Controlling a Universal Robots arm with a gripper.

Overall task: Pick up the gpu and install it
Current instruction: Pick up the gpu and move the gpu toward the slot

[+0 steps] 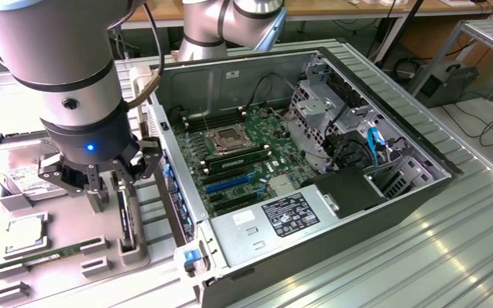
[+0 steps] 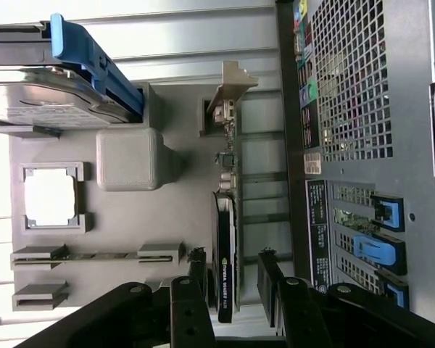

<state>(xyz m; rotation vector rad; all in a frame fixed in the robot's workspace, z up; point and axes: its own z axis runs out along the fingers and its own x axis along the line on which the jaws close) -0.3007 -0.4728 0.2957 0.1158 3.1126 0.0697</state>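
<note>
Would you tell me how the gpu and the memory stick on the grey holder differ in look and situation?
The gpu is black with a silver bracket at one end; the memory stick is green. The gpu is thicker and longer than the memory stick. The open gripper straddles the gpu, while the memory stick sits apart from it. Both stand on edge in the grey holder.

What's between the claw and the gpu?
Nothing. In the wrist view the open claw is centred over the gpu, with a bare gap on each side.
</note>
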